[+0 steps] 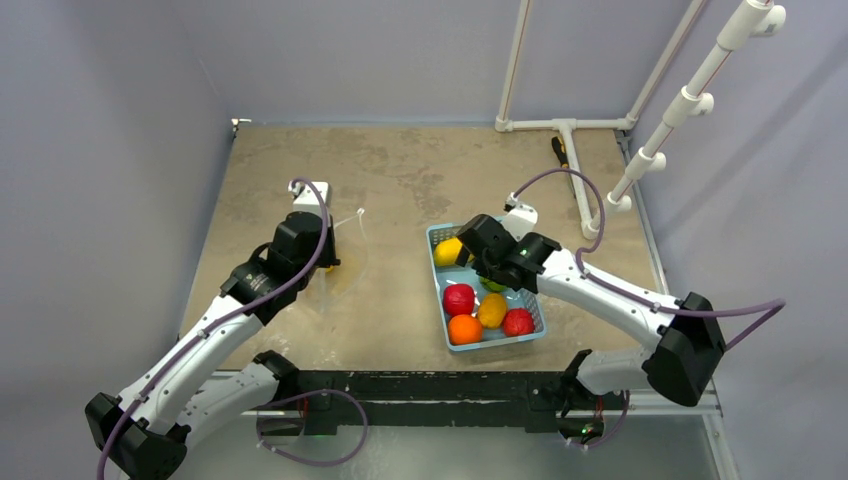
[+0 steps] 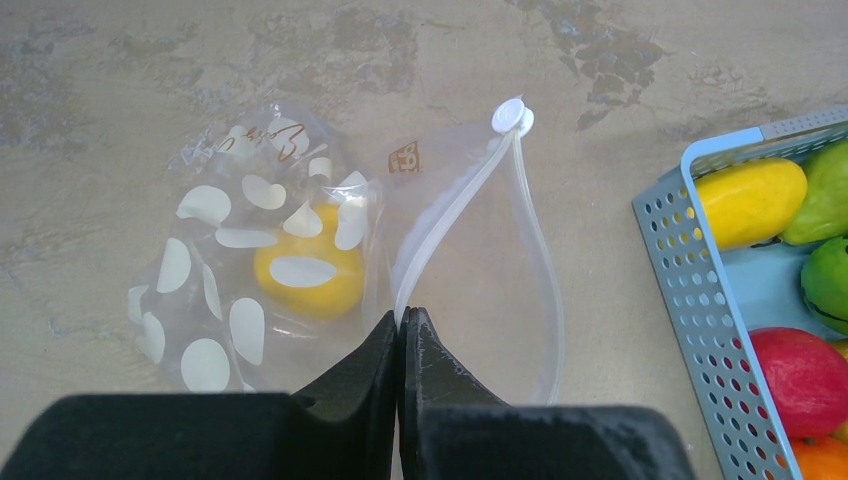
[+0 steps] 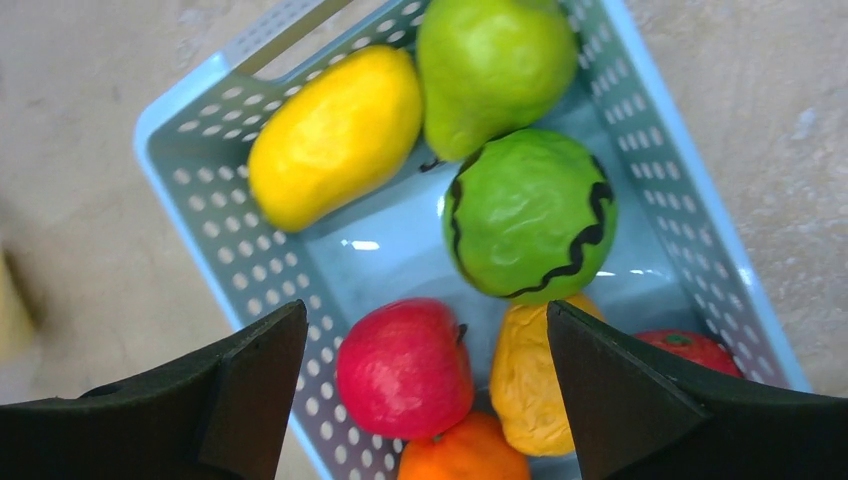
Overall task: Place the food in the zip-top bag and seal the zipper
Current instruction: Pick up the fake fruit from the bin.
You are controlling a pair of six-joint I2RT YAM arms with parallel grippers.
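Left gripper: clenched, pinching one lip of the bag's mouth. Bag lies flat on the table, left of centre, under the gripper. Bag mouth stands parted in a narrow loop; the white slider sits at its far end. One yellow fruit is inside the bag, on its left side.

Basket: right of centre, well apart from the bag. It holds seven fruits: mango, pear, striped green melon, red apple, yellow-orange fruit, orange, and a second red fruit.

Right gripper: released, jaws wide, hanging over the basket above the apple and melon, holding nothing.
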